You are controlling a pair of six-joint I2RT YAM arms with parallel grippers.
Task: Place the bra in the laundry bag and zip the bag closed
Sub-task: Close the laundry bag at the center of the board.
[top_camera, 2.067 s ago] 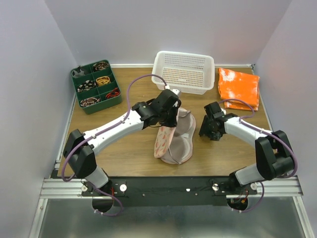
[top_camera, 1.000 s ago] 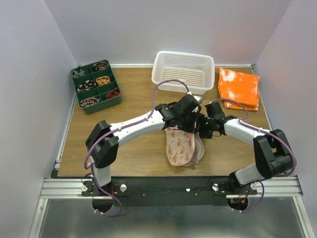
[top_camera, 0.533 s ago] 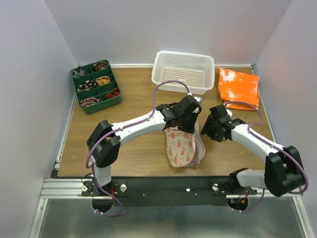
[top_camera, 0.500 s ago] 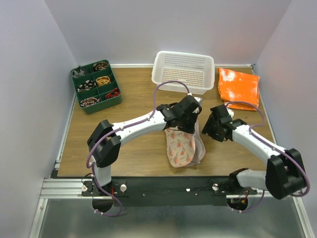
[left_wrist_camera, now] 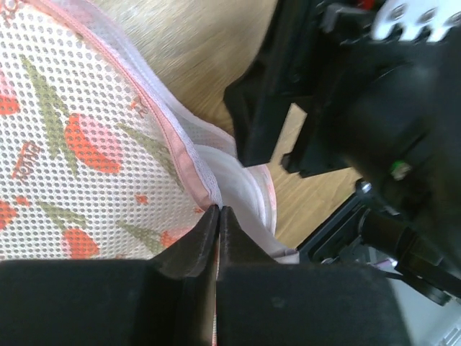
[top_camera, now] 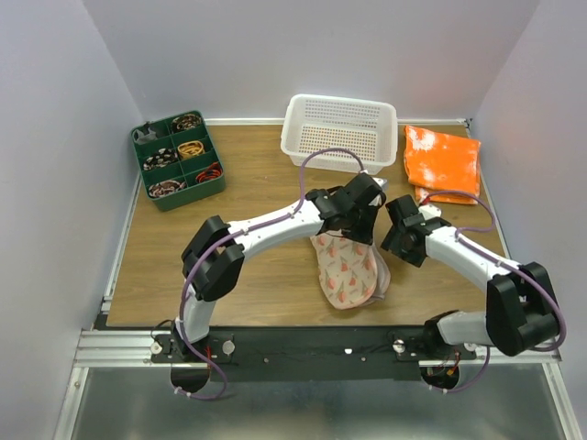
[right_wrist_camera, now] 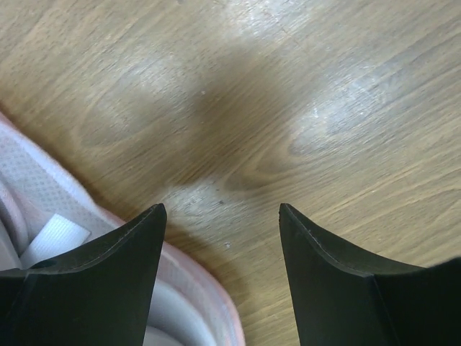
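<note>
Pink perforated mesh printed with red fruit, the bean-shaped laundry bag (top_camera: 348, 273) lies mid-table (top_camera: 266, 289), its long axis running near to far. The left gripper (left_wrist_camera: 217, 215) is pinched tight on its far rim. The right gripper (right_wrist_camera: 220, 238) gapes empty just right of it. Since a moment ago the bag has slid rightward.

Overhead from the near edge, angled down over the whole desk (top_camera: 156, 238). Close on each wrist, past the fingers (right_wrist_camera: 94, 281), both catching the laundry bag (top_camera: 347, 270) rim.
</note>
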